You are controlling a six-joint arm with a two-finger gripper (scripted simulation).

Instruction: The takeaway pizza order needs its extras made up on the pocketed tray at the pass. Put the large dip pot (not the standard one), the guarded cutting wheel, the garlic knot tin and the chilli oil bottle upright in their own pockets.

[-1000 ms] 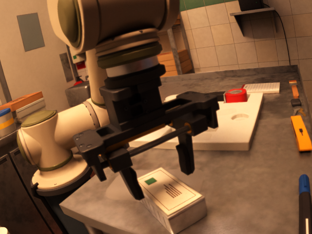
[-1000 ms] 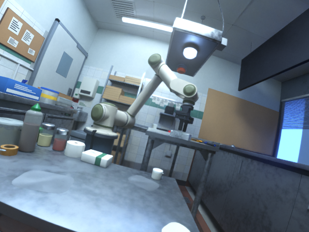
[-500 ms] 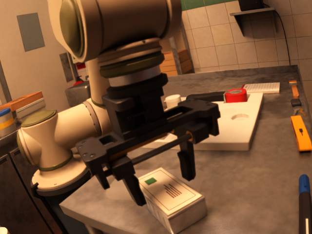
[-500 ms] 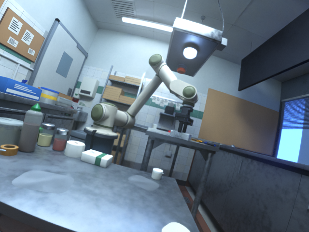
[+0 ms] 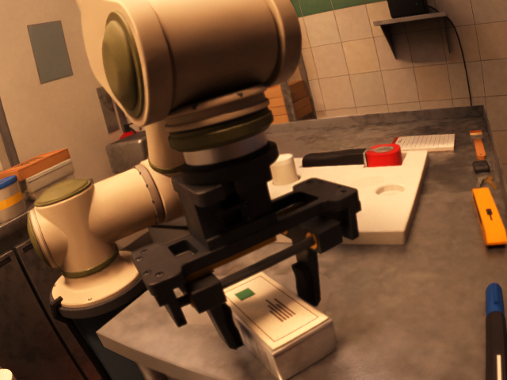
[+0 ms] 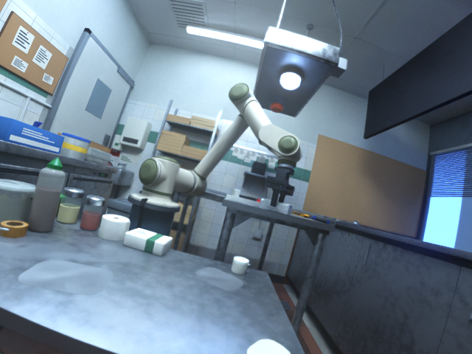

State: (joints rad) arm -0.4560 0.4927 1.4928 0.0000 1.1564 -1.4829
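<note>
The garlic knot tin [image 5: 280, 325] lies flat at the near edge of the table, a white box with a green square on its lid. My gripper [image 5: 270, 313] is open and straddles the tin, holding nothing. Behind it lies the white pocketed tray [image 5: 368, 192]. A white dip pot [image 5: 284, 169] stands upright in a rear pocket of the tray. The cutting wheel [image 5: 356, 156], with a black handle and red guard, lies in the tray's far pocket. A round pocket [image 5: 390, 189] is empty. From the second side camera the gripper [image 6: 280, 200] is small and far off.
A white notepad [image 5: 428, 142] lies behind the tray. An orange cutter [image 5: 488, 216], a small brush [image 5: 477, 144] and a blue marker [image 5: 495, 327] line the right side of the table. The table edge runs just below the tin.
</note>
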